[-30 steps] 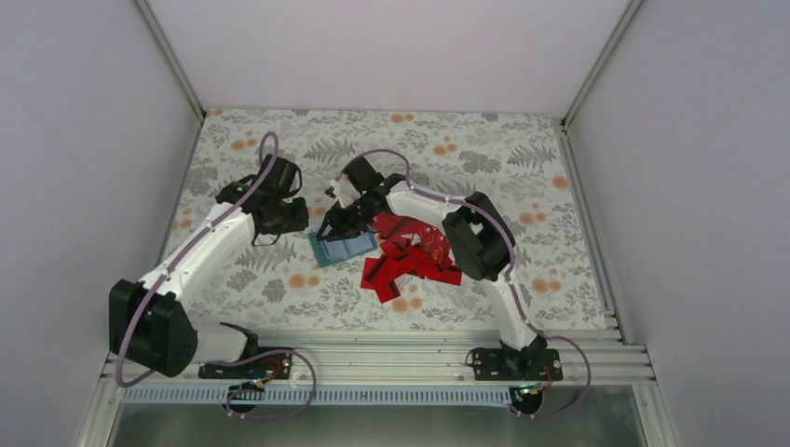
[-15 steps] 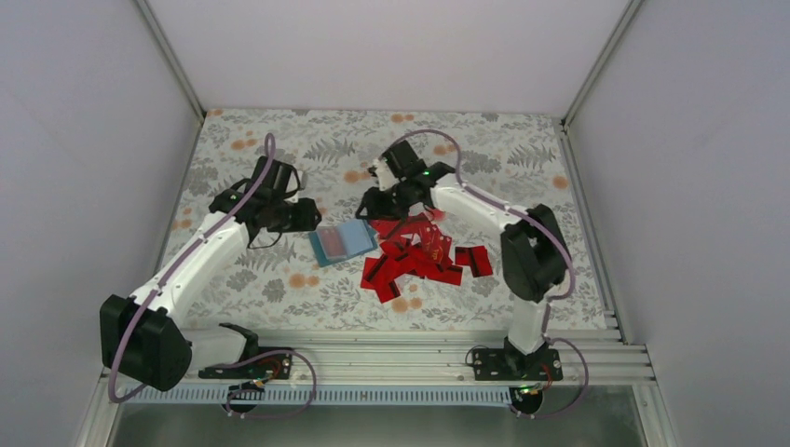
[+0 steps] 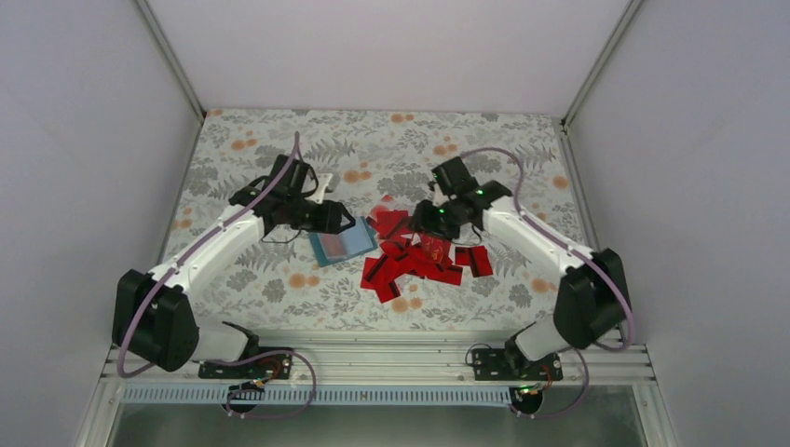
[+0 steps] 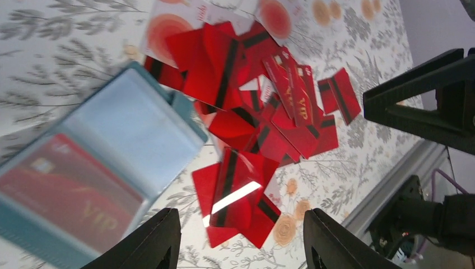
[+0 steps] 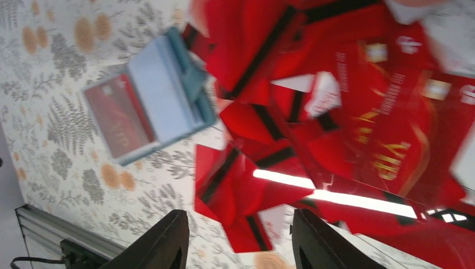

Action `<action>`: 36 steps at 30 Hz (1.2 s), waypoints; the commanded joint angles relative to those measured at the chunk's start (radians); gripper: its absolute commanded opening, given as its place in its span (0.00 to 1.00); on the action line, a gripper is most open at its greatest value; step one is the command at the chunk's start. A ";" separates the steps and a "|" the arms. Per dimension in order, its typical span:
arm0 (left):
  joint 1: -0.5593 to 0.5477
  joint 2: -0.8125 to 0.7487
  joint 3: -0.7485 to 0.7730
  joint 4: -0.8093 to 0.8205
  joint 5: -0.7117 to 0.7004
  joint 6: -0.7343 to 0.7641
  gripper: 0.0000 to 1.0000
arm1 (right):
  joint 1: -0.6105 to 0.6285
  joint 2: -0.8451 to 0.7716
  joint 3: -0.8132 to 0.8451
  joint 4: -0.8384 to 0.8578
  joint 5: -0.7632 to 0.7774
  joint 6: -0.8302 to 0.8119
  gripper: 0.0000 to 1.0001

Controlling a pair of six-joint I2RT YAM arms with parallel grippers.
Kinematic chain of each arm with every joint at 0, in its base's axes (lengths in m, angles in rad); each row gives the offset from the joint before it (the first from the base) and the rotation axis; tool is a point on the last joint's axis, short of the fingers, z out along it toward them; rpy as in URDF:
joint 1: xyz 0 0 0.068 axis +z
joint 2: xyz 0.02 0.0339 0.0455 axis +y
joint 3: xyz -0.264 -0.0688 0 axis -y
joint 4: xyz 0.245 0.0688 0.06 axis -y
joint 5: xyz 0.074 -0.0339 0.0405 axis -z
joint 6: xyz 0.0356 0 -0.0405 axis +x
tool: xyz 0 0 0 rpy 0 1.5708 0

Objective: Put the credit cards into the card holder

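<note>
Lying open, the card holder (image 3: 342, 242) shows a seated card (image 4: 61, 190) in its left half. The credit cards (image 3: 419, 258) sprawl in a heap just right of it, apparently kept close for short transfers. The left gripper (image 3: 328, 217) hovers at the holder's far-left edge, arm stretched forward, jaws parted and empty, likely ready to steady it. The right gripper (image 3: 434, 217) hangs over the heap, right of the holder, spread and holding nothing.

The credit cards (image 4: 241, 168) are glossy red plastic catching bright glare; the card holder (image 4: 131, 126) looks smooth, matt teal; the worktop (image 3: 484, 149) wears a matt floral print
</note>
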 commanded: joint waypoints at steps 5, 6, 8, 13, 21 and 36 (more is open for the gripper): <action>-0.143 0.135 -0.016 0.209 0.089 -0.097 0.56 | -0.176 -0.160 -0.281 0.095 -0.056 0.027 0.50; -0.167 0.162 -0.014 0.231 0.079 -0.116 0.56 | -0.199 -0.171 -0.318 0.118 -0.082 0.017 0.51; -0.208 0.226 0.009 0.252 0.037 -0.153 0.55 | -0.238 -0.176 -0.354 0.147 -0.101 -0.014 0.52; -0.286 0.409 0.189 0.194 -0.023 -0.190 0.53 | -0.315 -0.115 -0.389 0.217 -0.173 -0.080 0.54; -0.334 0.644 0.432 0.142 0.011 -0.160 0.41 | -0.387 -0.005 -0.387 0.319 -0.254 -0.122 0.63; -0.373 0.882 0.681 0.008 0.098 -0.030 0.25 | -0.414 0.092 -0.391 0.373 -0.307 -0.165 0.62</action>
